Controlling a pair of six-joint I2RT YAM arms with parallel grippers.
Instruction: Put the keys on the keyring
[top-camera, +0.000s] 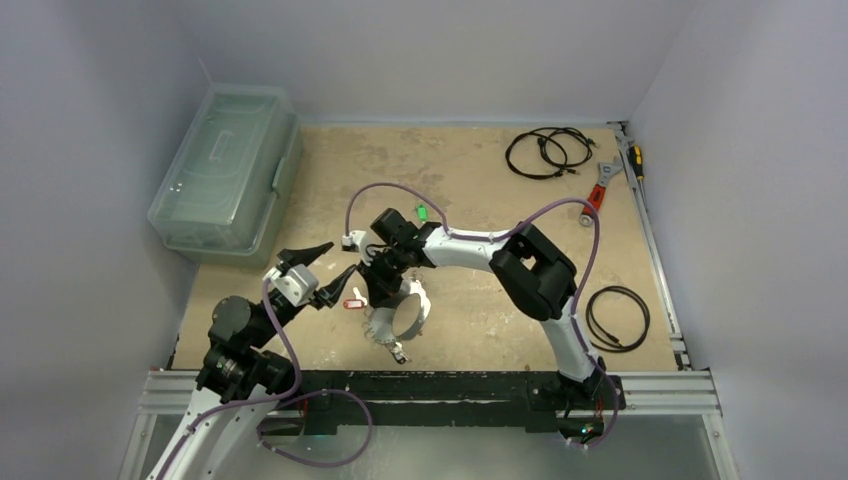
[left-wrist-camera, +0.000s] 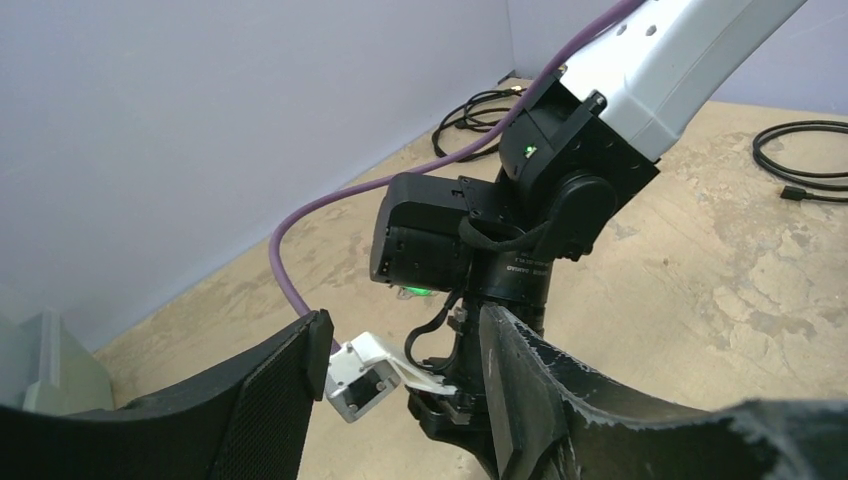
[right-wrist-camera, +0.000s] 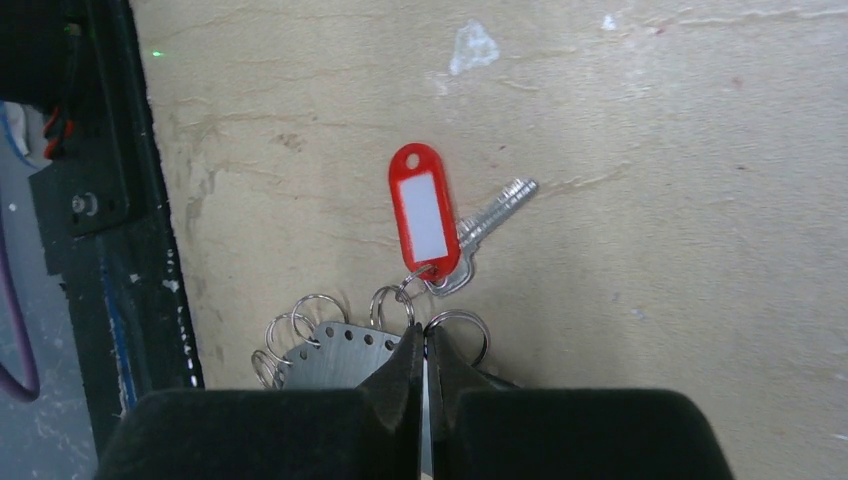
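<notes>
The keyring (right-wrist-camera: 340, 357) is a flat silvery plate with holes and several split rings along its rim, lying near the table's front edge (top-camera: 402, 318). My right gripper (right-wrist-camera: 422, 338) is shut on its rim between two split rings (top-camera: 385, 288). A key with a red tag (right-wrist-camera: 424, 214) lies just beyond the rim, its small ring overlapping one split ring; I cannot tell whether they are linked. A green tag (top-camera: 423, 211) lies behind the right wrist. My left gripper (left-wrist-camera: 405, 335) (top-camera: 335, 264) is open and holds nothing, raised left of the right wrist.
A clear plastic box (top-camera: 225, 170) stands at the back left. Black cable coils lie at the back right (top-camera: 548, 152) and front right (top-camera: 617, 318). Hand tools (top-camera: 602, 185) lie along the right edge. A black rail (right-wrist-camera: 120, 250) borders the front.
</notes>
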